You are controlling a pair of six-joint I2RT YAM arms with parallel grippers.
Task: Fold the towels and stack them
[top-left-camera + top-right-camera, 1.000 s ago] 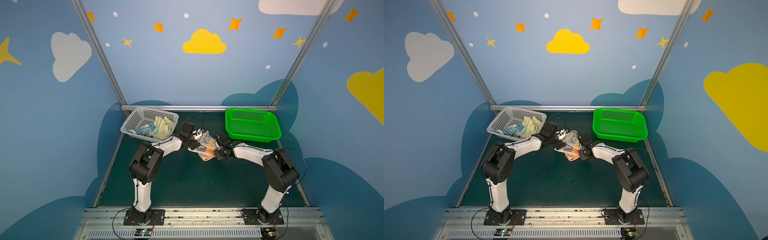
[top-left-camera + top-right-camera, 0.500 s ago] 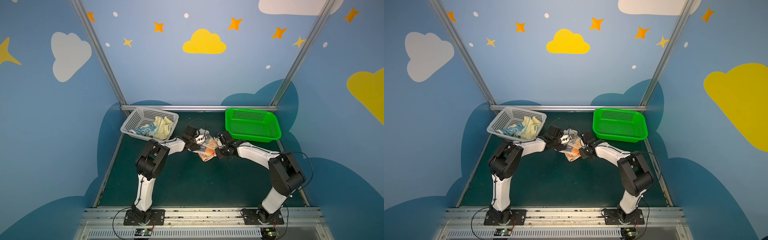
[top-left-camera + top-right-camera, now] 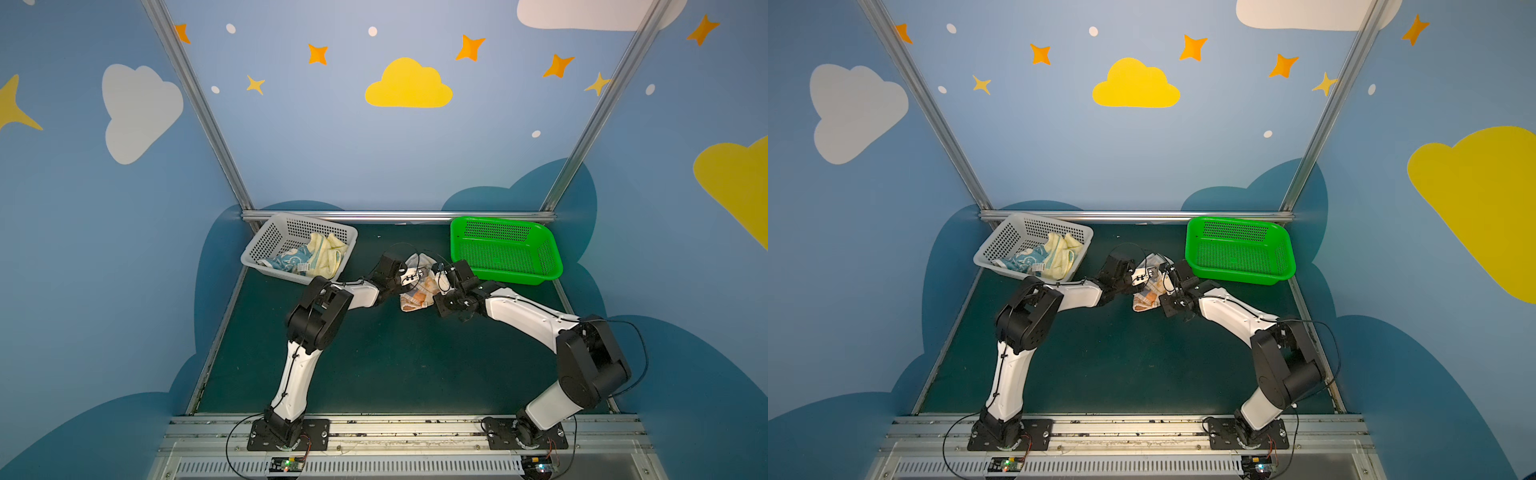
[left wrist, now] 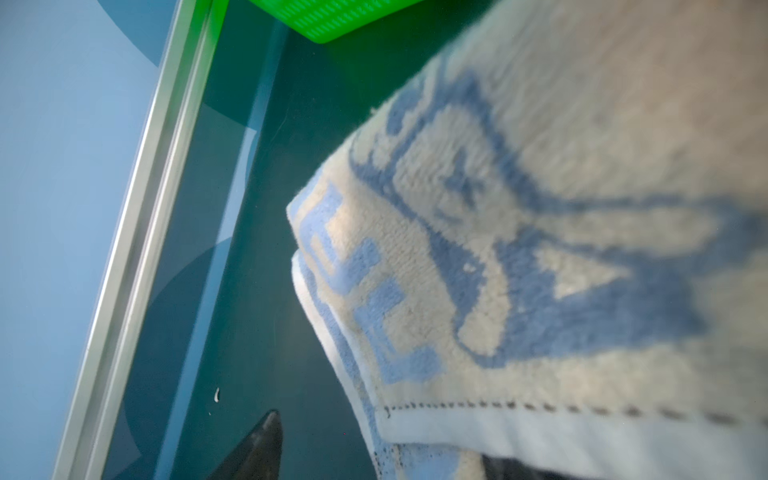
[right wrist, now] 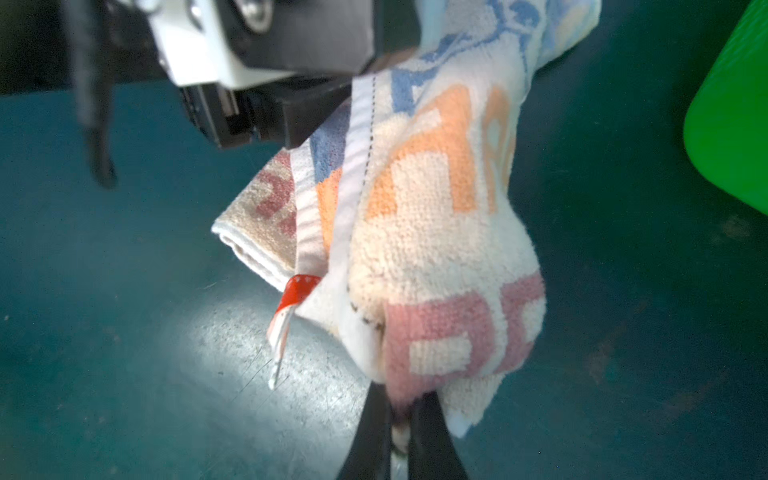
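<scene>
- Terry cloth front and centre: the striped towel (image 3: 417,292) is bunched into a lumpy wad between the two grippers, over the dark green mat (image 3: 395,357), roughly midway between the two baskets.
- Close up in the right wrist view it's all loopy pile: cream ground, blocky orange, pink and blue lettering, and a flat white woven hem with dark stitching. A small red-and-white tag (image 5: 291,307) dangles from the edge.
- Over to the right gripper (image 5: 400,401): its slim black fingers are pressed together on the pink-lettered corner of that towel, a firm pinch.
- Now the left gripper (image 3: 408,277), coming in from the opposite side. In the left wrist view one dark, pointed fingertip (image 4: 266,440) stands clear of the cloth with bare mat between. The stitched hem drapes across the other side, so the jaws are spread apart.
- Back left sits the grey basket (image 3: 266,249), perforated plastic with slanted walls. It holds the pale yellow towel (image 3: 330,253), crumpled against the blue-and-cream towel (image 3: 286,262).
- Back right sits the green basket (image 3: 498,230), glossy, round-cornered and finely perforated, near the right arm's wrist.
</scene>
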